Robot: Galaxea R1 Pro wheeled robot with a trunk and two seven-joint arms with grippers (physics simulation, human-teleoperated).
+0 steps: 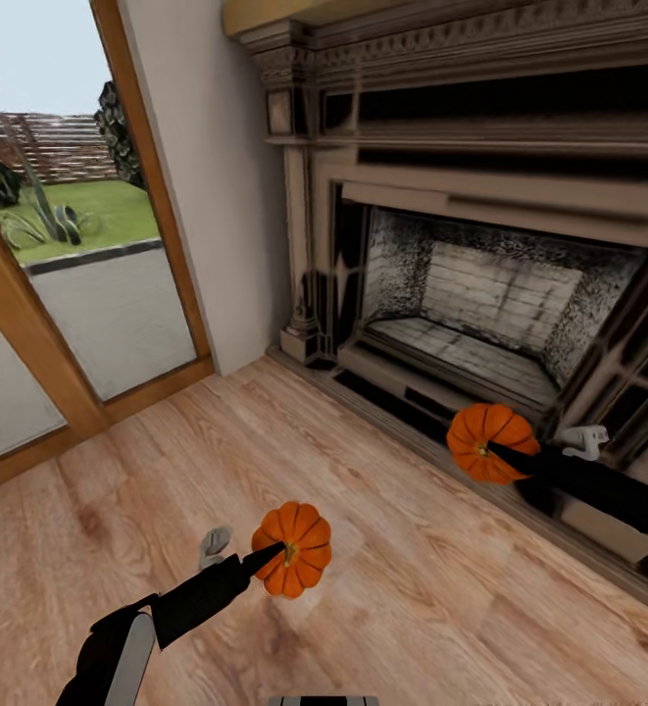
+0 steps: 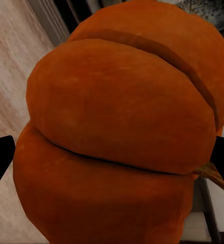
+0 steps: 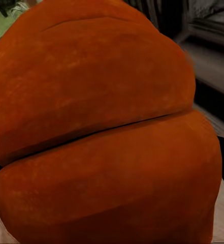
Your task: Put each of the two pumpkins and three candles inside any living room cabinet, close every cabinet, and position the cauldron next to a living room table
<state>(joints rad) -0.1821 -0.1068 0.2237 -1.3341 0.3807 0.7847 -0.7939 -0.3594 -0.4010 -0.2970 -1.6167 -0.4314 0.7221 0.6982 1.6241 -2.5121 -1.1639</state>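
Closest to the head camera, the left gripper [image 1: 282, 555] is clamping one orange pumpkin [image 1: 293, 548] low over the wooden floor [image 1: 382, 588], its dark fingers pressing in from either side. Through the left wrist camera that pumpkin [image 2: 117, 137] is sitting right up against the lens, ribs bulging, with a black fingertip [image 2: 0, 162] showing at each edge of it and a bit of brownish stem [image 2: 213, 178] peeking out by one finger.

Farther off, the right gripper [image 1: 490, 449] is holding the second pumpkin [image 1: 490, 441] in the same manner, its jaws closed on the fruit, hanging just in front of the fireplace hearth [image 1: 461, 363]. The right wrist camera is looking straight into that pumpkin's orange skin [image 3: 101, 127].

Both pumpkins are being carried clear of the floor, well apart from each other. The brick-backed fireplace [image 1: 500, 284] is standing ahead and to the right, and a glass door [image 1: 88, 245] with a wooden frame is opening onto a garden at the left.
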